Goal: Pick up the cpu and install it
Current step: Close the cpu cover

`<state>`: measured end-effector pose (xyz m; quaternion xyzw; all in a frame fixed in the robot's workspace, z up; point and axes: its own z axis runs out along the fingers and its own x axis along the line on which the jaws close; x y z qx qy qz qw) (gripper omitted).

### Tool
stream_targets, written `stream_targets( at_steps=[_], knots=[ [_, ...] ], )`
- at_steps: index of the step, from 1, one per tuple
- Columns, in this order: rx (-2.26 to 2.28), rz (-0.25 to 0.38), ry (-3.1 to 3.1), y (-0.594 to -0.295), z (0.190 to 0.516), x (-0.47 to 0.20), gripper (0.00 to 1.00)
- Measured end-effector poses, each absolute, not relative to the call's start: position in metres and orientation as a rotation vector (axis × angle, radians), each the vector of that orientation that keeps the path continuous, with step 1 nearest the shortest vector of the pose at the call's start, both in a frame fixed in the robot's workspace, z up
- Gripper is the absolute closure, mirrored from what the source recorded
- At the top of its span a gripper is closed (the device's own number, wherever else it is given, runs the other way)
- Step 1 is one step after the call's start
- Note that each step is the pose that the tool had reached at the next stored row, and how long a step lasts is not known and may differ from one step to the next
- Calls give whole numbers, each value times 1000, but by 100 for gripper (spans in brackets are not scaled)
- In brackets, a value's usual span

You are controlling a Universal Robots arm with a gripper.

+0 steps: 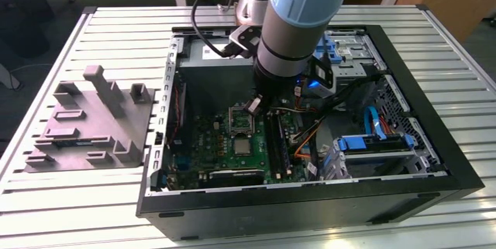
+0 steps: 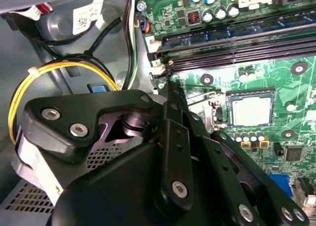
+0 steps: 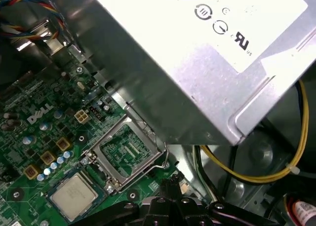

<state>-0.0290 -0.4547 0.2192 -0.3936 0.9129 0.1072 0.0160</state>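
While the arm reaches down into the open computer case [image 1: 434,162], its gripper [image 1: 254,105] hangs just above the green motherboard [image 1: 209,144], near the hinged socket frame [image 1: 241,121]. Both wrist views show the black gripper linkage drawn together to a narrow tip [image 2: 170,88], and nothing is visible between the fingers; they are fully shut.

The cpu [image 1: 243,147] lies flat in its socket on the motherboard, silvery top facing up. In the second wrist view the cpu [image 2: 251,110] sits inside a thin metal border, apart from the gripper tip. In the first wrist view the cpu [image 3: 73,195] lies just beside the raised socket frame [image 3: 126,154] (the frame stands tilted up, its open centre showing green board behind it). The gripper touches neither item.

Long dark memory slots [image 2: 232,56] run beside the socket. A silver power supply [image 3: 197,63] sits above the board, and 1 yellow cable [image 3: 276,171] loops past it. On the slatted table [image 1: 78,202], a grey moulded tray [image 1: 89,124] rests on the exterior view's left of the case.
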Motion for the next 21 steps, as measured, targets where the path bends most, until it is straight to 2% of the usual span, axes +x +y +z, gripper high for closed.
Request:
stream_targets(
  at_steps=[21],
  knots=[
    [-1253,336,2828,-438,207,-30,89]
  ],
)
